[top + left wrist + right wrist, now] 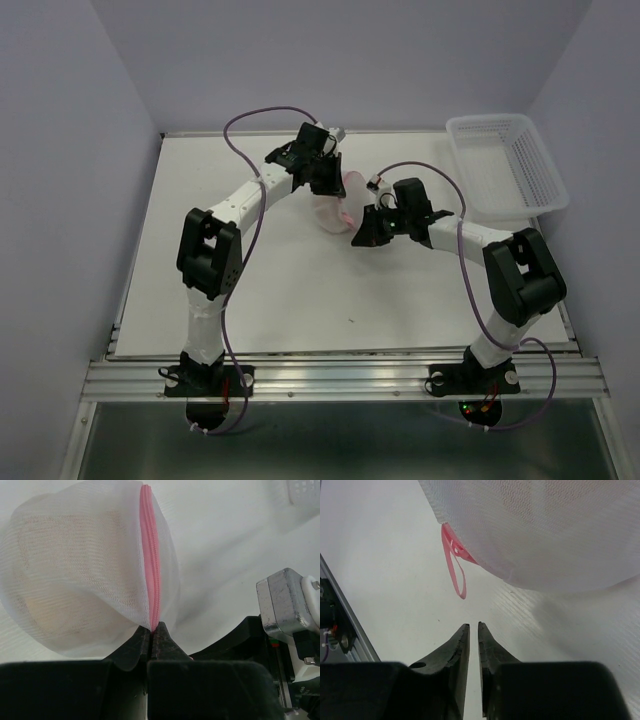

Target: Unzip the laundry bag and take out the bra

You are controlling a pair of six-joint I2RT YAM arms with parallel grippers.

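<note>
Right tool (pixel 473 626) sits nearest you: jaws drawn almost together, a thin slit between them, nothing held. It hangs low over the table (pixel 385 580), nose toward the pouch.

Just past its tips a pink loop (pixel 455 565) dangles from the lower rim of the laundry bag (pixel 545 525). Loop and tips are apart. Whether the loop is fixed to the zip slider cannot be told; my guess is that it is the pull.

Bag looks lifted, with a shadow on the table under it. Along the visible rim the zipper (pixel 150 555) is closed. Through the mesh the bra (pixel 65 580) shows as a beige mass inside, filling much of the pouch.

Farther on, the left tool (pixel 151 631) is clamped tight on the zipper rim at one end, carrying the bag.

Far right corner: white lattice basket (pixel 505 160), well apart.

Step in hand, as I judge it: take the pull.
- Widen your right tool first; the slit looks too narrow to admit the loop.
- Bring one finger to each side of the loop and close near its root.
- Draw along the zipper line, away from the left tool's pinch, so that grip gives counter-tension.
- Go slowly; mesh may snag.
</note>
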